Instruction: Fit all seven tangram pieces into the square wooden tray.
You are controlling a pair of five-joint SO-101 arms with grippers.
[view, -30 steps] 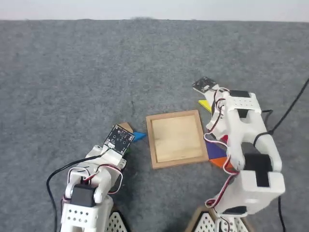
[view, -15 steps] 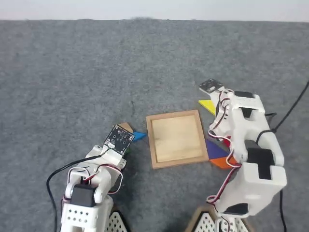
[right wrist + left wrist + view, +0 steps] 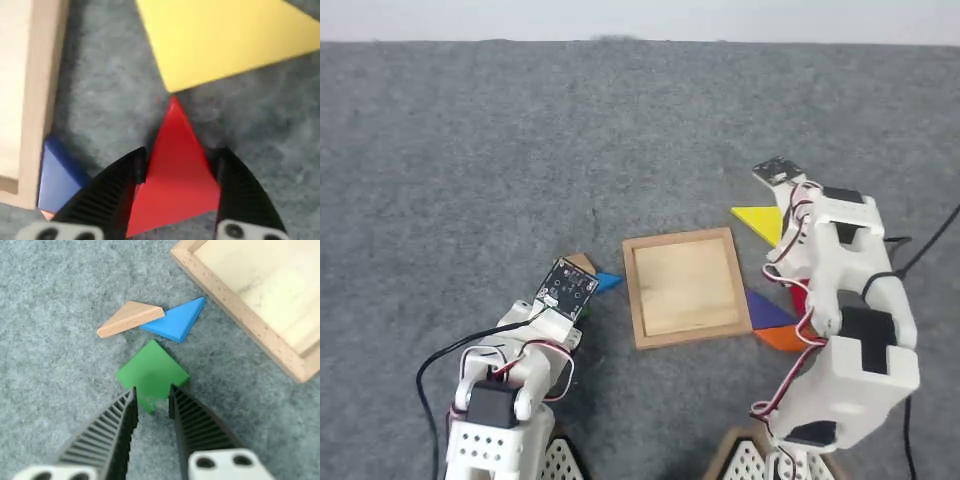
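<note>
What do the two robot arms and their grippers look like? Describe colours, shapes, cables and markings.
Both the left arm and right arm have white plastic shells with black motor blocks, looped red, black and white wires, and a small dark circuit board at the wrist. A black cable leads off each. The left gripper and right gripper have black, ridged, tapering fingers.

Plenty of open grey mat (image 3: 520,130) runs along the far edge and into the far-left corner. The square wooden tray (image 3: 632,290) sits mid-mat, its floor bare. On its left, a green square (image 3: 152,374), blue triangle (image 3: 176,320) and wooden triangle (image 3: 130,318) crowd the ground before the left arm (image 3: 520,370). On its right, a yellow triangle (image 3: 760,222), red triangle (image 3: 175,185), purple triangle (image 3: 767,310) and orange piece (image 3: 780,338) fill the strip beside the right arm (image 3: 840,300).
</note>
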